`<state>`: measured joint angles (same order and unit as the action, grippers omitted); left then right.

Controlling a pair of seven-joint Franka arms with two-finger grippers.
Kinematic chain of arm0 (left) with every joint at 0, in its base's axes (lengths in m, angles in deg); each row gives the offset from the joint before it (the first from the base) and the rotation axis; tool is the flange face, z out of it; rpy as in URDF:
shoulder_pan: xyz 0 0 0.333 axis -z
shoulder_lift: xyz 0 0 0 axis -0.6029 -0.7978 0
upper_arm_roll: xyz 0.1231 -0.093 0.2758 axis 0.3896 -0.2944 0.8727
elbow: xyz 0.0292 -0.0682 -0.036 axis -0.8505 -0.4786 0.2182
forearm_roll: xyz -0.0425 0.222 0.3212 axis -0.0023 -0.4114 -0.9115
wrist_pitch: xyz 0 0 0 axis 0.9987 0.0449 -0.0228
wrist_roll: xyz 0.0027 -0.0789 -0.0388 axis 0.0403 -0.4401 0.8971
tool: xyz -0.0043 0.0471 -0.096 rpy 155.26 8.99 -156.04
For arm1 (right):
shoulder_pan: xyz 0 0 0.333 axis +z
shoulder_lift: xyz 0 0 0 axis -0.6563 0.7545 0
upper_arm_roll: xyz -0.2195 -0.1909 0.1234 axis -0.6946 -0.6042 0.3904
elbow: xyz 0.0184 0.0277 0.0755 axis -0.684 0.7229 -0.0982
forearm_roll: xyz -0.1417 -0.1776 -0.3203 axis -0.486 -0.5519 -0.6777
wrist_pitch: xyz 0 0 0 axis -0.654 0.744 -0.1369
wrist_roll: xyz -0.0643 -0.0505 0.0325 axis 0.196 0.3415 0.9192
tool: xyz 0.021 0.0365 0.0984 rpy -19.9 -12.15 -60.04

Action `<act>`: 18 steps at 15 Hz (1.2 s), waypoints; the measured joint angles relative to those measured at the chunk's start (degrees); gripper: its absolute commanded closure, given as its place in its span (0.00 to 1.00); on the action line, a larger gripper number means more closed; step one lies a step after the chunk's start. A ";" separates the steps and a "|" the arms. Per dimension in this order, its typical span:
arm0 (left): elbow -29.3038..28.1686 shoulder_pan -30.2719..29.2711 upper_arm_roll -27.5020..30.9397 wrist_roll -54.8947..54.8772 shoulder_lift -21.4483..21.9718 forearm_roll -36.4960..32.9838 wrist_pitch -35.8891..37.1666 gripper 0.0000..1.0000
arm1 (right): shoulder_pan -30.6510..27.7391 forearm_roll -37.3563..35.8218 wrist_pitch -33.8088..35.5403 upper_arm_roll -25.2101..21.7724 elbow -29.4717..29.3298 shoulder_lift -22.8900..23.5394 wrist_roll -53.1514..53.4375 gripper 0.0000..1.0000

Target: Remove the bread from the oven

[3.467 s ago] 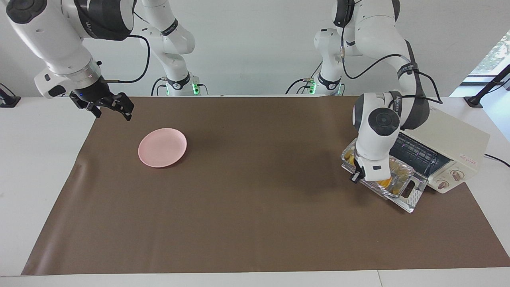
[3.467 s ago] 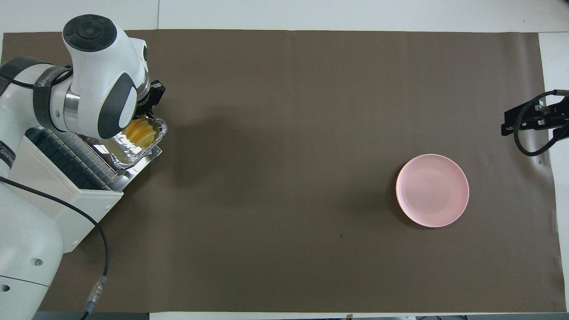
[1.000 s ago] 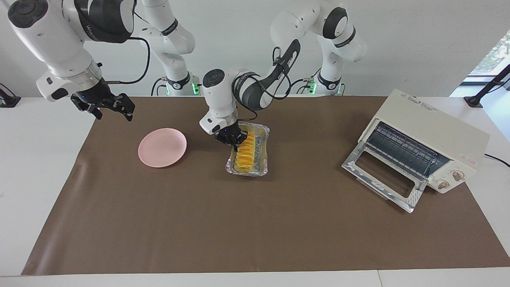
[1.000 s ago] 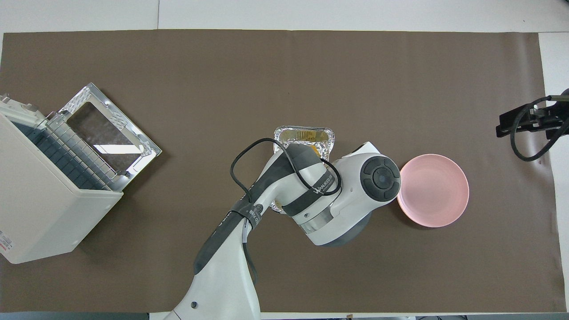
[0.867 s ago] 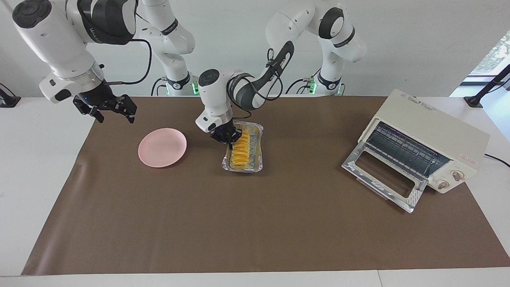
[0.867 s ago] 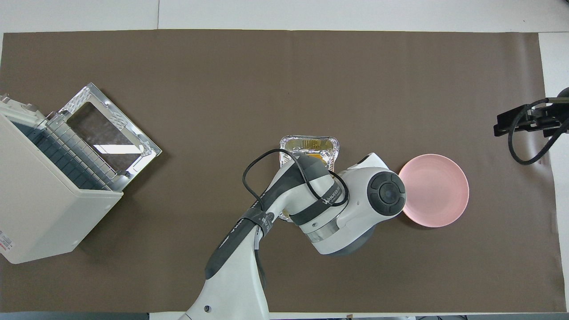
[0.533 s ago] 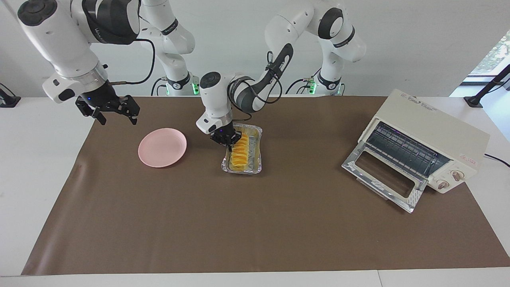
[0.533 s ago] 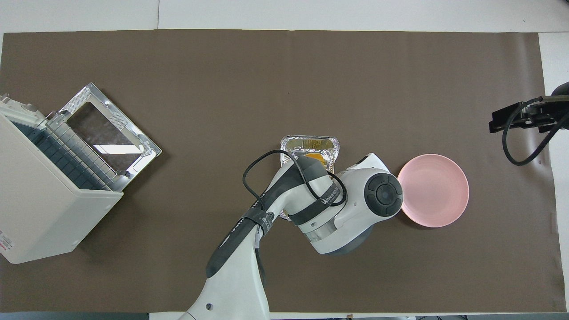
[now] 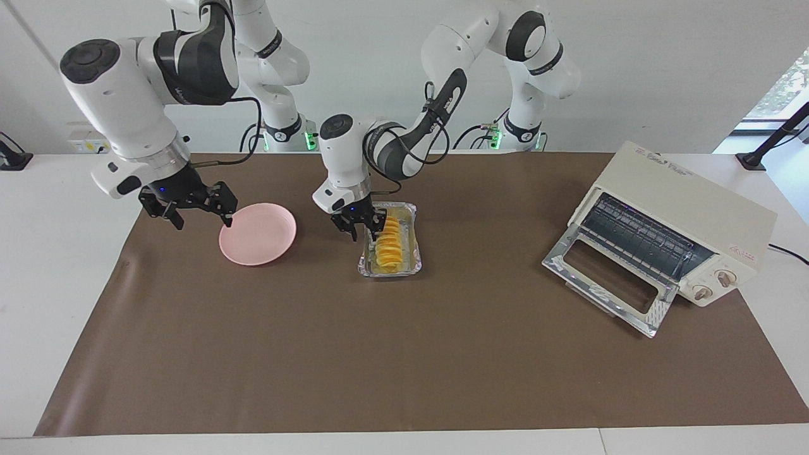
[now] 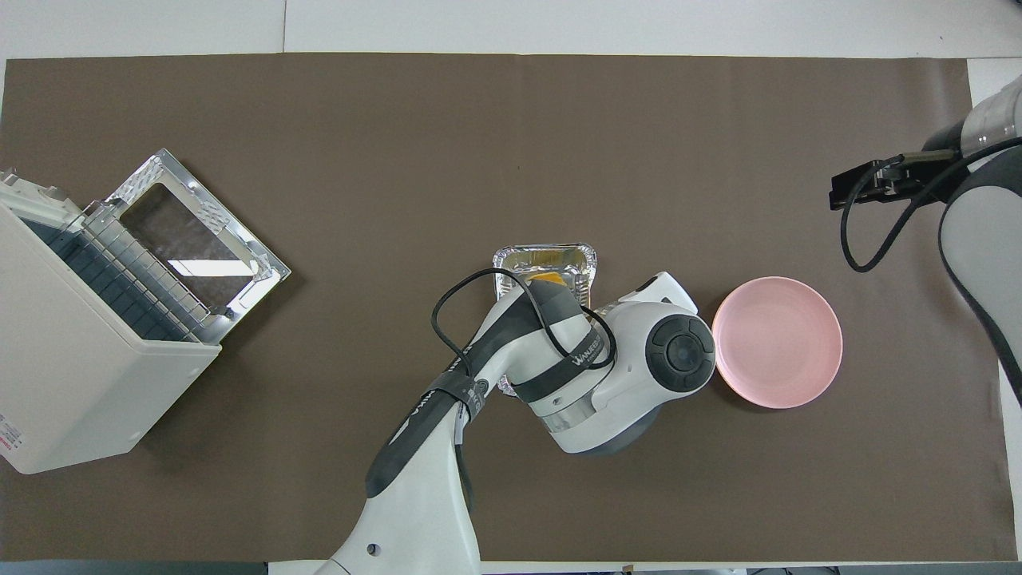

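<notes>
Foil tray (image 9: pixel 390 249) with bread (image 9: pixel 387 244) now down mid-table on brown mat (image 9: pixel 404 354), well clear of oven (image 9: pixel 670 237), door open; your left gripper (image 9: pixel 361 226) has let go, fingers spread at tray's end; right gripper (image 9: pixel 189 205) open, swung in over mat beside pink plate (image 9: pixel 258 234); bread's out, plating likely next; white wall, window.

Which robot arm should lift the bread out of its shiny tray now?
Probably the right: its claw is wide open and moving in, while the left is just letting go of the foil tray. The right claw hangs by the pink plate, still apart from the bread.
</notes>
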<state>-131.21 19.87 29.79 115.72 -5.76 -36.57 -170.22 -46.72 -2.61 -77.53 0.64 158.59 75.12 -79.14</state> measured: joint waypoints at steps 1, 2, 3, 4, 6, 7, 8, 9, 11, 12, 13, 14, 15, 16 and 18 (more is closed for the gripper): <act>0.28 -0.54 0.08 0.00 0.57 0.07 0.04 0.00 | 1.18 0.14 -0.75 0.00 0.04 0.62 0.67 0.00; 0.59 -1.30 0.13 0.00 1.19 0.21 0.21 0.00 | 2.32 0.15 -1.47 0.02 0.17 1.30 1.78 0.00; 1.06 -2.17 0.15 0.00 1.79 0.49 0.62 0.00 | 3.32 0.15 -1.92 0.03 0.43 1.91 2.30 0.00; 1.92 -3.06 0.24 0.00 2.20 1.01 1.31 0.00 | 4.20 0.15 -2.03 0.03 0.80 2.35 2.50 0.00; 4.00 -6.17 0.63 0.04 3.72 4.61 1.83 0.00 | 5.70 0.15 -2.09 0.05 2.12 2.65 2.51 0.00; 4.75 -8.83 0.78 -0.41 5.49 6.46 2.36 0.00 | 6.11 0.15 -2.25 0.05 2.92 2.66 2.51 0.00; 5.12 -12.01 0.85 -1.94 8.05 7.37 4.29 0.00 | 6.39 0.16 -2.72 0.07 3.84 2.66 2.51 0.00; 5.24 -15.38 0.86 -4.84 11.09 7.69 7.95 0.00 | 7.01 0.16 -3.64 0.08 5.01 2.67 2.51 0.00; 5.15 -21.98 0.90 -12.71 16.85 8.03 15.30 0.00 | 9.13 0.19 -5.67 0.12 7.91 2.67 2.52 0.00; 5.03 -25.27 0.96 -16.46 19.04 8.07 18.28 0.00 | 10.59 0.21 -6.68 0.14 9.35 2.66 2.66 0.00; 4.76 -28.51 1.02 -19.89 20.69 8.09 20.46 0.00 | 12.15 0.22 -7.14 0.15 10.51 2.65 3.19 0.00; 4.22 -31.67 1.06 -23.38 21.96 8.10 21.83 0.00 | 13.67 0.23 -8.12 0.16 11.56 2.62 4.37 0.00; 3.31 -34.98 1.07 -27.22 23.16 8.12 22.63 0.00 | 15.19 0.23 -9.87 0.17 12.86 2.55 6.01 0.00; 2.35 -37.76 1.10 -30.47 24.13 8.15 23.05 0.00 | 16.45 0.24 -11.80 0.19 14.30 2.44 7.66 0.00; 0.43 -41.89 1.16 -33.90 25.58 8.19 25.29 0.00 | 18.58 0.24 -16.08 0.21 17.65 2.14 11.43 0.00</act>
<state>-130.78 -22.03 30.96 81.82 19.81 -28.37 -144.93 -28.14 -2.36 -93.60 0.84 176.23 77.26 -67.71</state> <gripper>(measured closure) 0.000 0.000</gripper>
